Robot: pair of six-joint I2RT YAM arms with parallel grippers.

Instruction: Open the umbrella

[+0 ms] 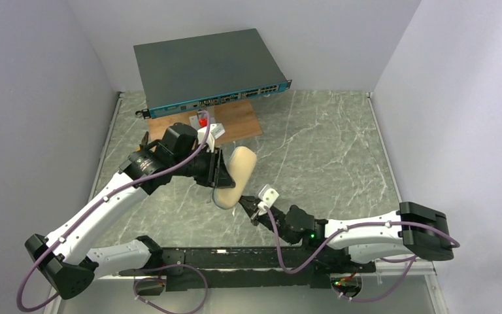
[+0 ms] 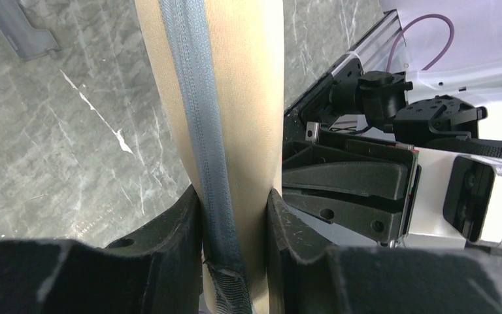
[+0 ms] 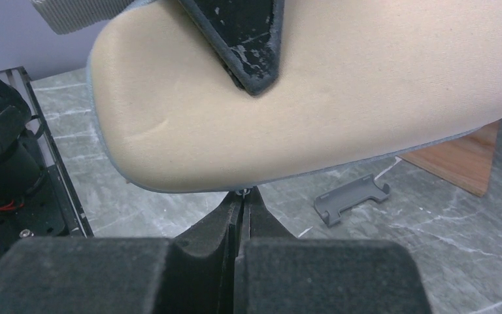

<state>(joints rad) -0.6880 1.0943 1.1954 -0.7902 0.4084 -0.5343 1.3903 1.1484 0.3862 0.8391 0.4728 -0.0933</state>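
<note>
A cream-beige oblong zipped case [image 1: 240, 171] is held off the table. My left gripper [image 1: 221, 171] is shut on it; in the left wrist view the jaws [image 2: 234, 196] clamp the case [image 2: 251, 98] across its grey zipper band [image 2: 199, 118]. My right gripper [image 1: 250, 207] is below the case's near end. In the right wrist view it [image 3: 243, 193] is shut on a small metal zipper pull [image 3: 243, 190] at the case's lower edge [image 3: 314, 91]. The umbrella itself, with its shaft and handle, is not in view.
A grey network switch [image 1: 209, 69] stands at the back with its near edge over a wooden board [image 1: 235, 124]. A small grey plastic clip [image 3: 351, 198] lies on the marble table near the board. Walls close in left, right and back.
</note>
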